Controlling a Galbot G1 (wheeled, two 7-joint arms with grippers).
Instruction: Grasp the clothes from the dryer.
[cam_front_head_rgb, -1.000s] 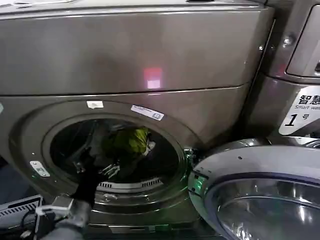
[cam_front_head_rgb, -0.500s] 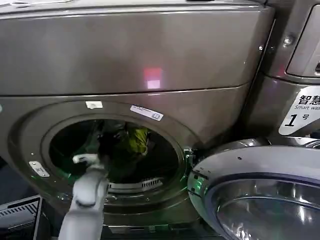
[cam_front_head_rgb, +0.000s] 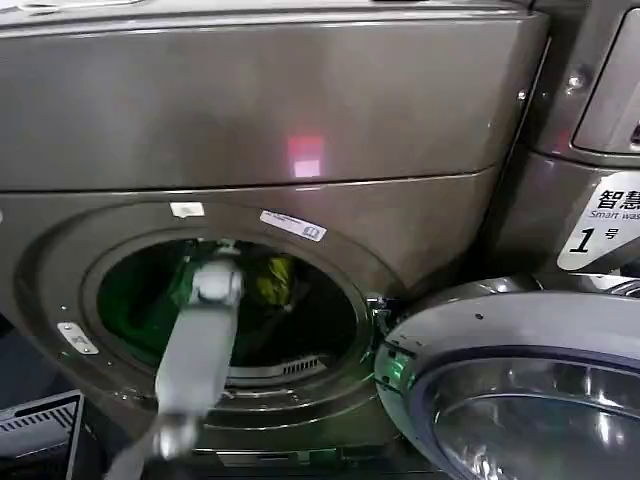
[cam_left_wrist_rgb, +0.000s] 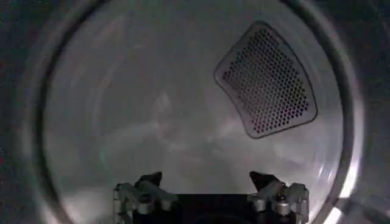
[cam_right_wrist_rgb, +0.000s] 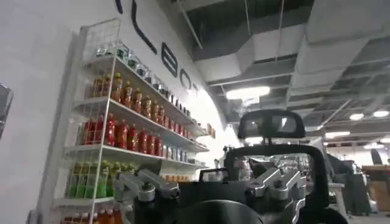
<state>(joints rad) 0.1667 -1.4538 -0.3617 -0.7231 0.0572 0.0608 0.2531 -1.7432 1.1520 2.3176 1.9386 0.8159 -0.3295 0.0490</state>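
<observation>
Yellow-green crumpled fabric clothes (cam_front_head_rgb: 270, 282) lie deep inside the dark bronze-grey metal dryer (cam_front_head_rgb: 260, 110) drum, beside the left gripper (cam_left_wrist_rgb: 210, 182), whose jaws stand open and empty inside the porthole.

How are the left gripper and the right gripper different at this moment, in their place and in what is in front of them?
The left gripper is inside the dryer, facing the drum's back wall and its perforated vent; the right gripper is away from the machine, facing a shelf of bottles and a ceiling. The left arm reaches through the porthole near the clothes; the right gripper is near no clothes. Both have their fingers spread apart and hold nothing.
</observation>
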